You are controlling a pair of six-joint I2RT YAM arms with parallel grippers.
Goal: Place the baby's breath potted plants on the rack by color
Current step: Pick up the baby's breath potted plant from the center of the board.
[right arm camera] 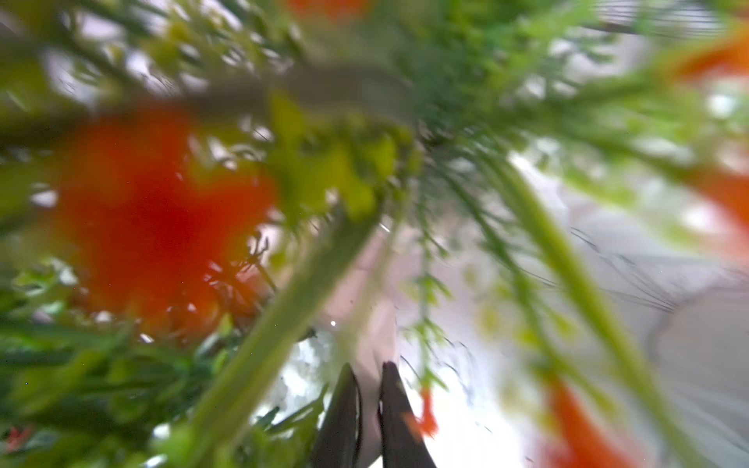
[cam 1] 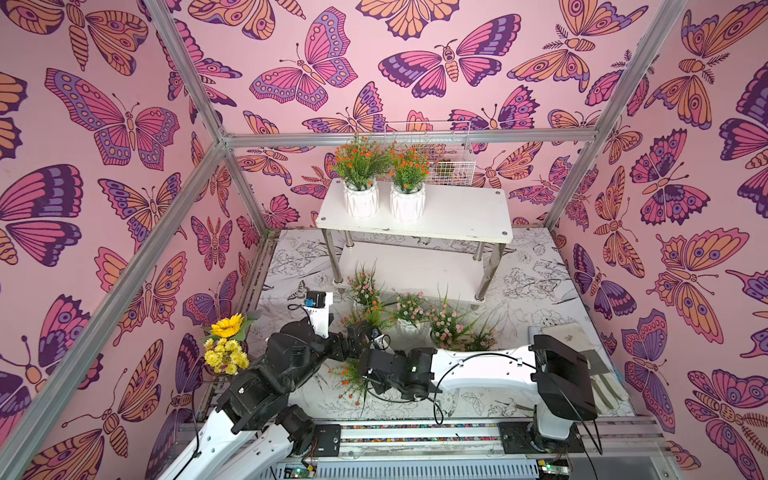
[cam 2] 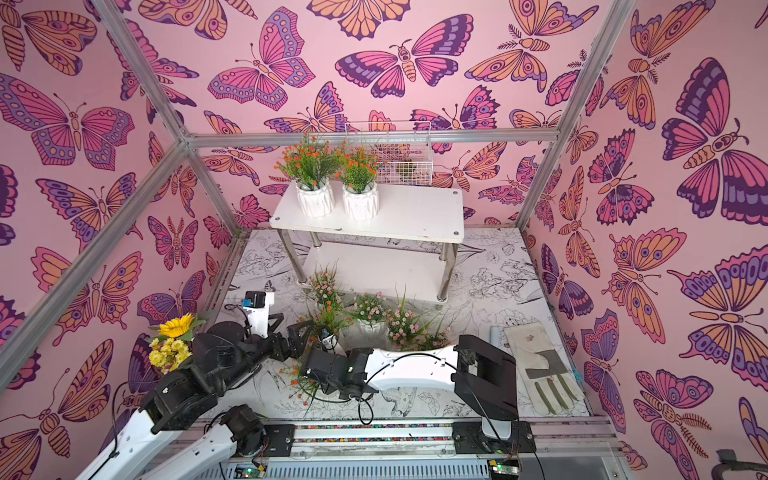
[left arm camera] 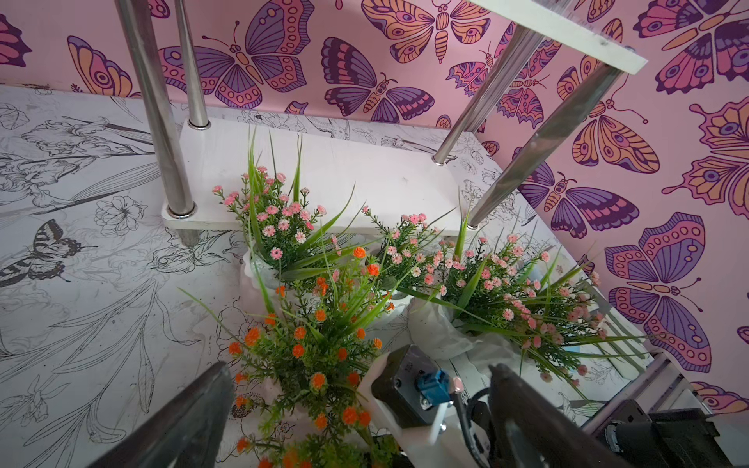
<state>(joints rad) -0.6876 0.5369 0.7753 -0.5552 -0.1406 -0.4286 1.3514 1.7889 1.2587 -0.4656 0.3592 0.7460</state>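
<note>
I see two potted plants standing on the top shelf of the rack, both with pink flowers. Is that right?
Not quite. The two potted plants standing on the top shelf of the rack have orange flowers, not pink. Both top views show it.

The left gripper (left arm camera: pixel 360 370) hovers with jaws spread wide, the right arm's wrist (left arm camera: pixel 409 389) just ahead between them; the right gripper (right arm camera: pixel 368 366), under that wrist, has its dark fingers (right arm camera: pixel 399 417) pressed nearly together

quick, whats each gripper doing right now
left gripper: open, holding nothing
right gripper: closed, apparently pinching the rim of a white ceramic pot of orange-flowered green sprigs
</note>
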